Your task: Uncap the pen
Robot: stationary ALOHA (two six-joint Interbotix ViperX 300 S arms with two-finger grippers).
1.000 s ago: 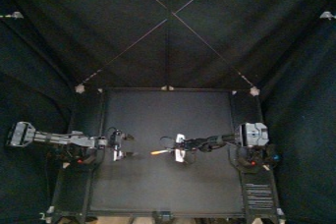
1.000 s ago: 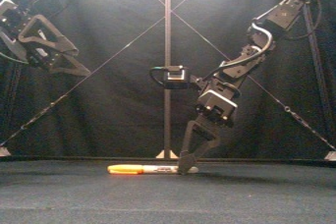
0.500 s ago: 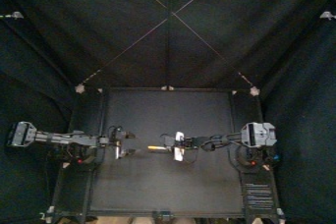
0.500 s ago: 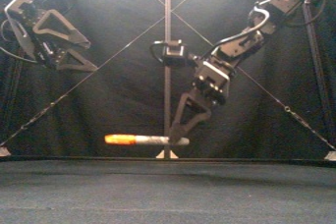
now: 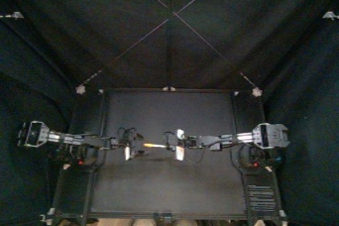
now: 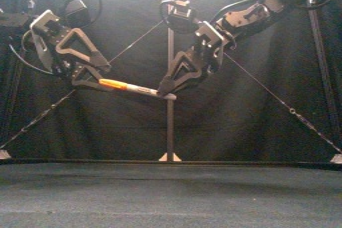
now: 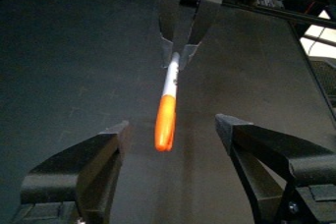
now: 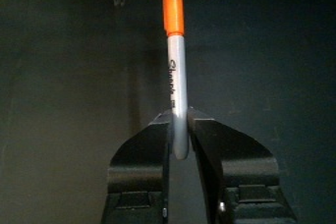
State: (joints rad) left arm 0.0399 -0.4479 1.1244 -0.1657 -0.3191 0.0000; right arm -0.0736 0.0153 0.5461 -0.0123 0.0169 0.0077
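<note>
Pen (image 6: 130, 88) off desk (image 6: 171, 187), mid-air, left of centre in front view, slightly tilted, cap end higher. Right end effector (image 6: 166, 92) clamped on grey barrel. Left end effector (image 6: 88, 76) spread wide, one jaw each side of orange cap (image 7: 165, 125), no contact that I can see.

My read: step in hand is taking cap. I'd centre cap between jaws, close on orange part only, then pull straight along pen axis with right grip firm. Off-axis pull could twist pen loose.
</note>
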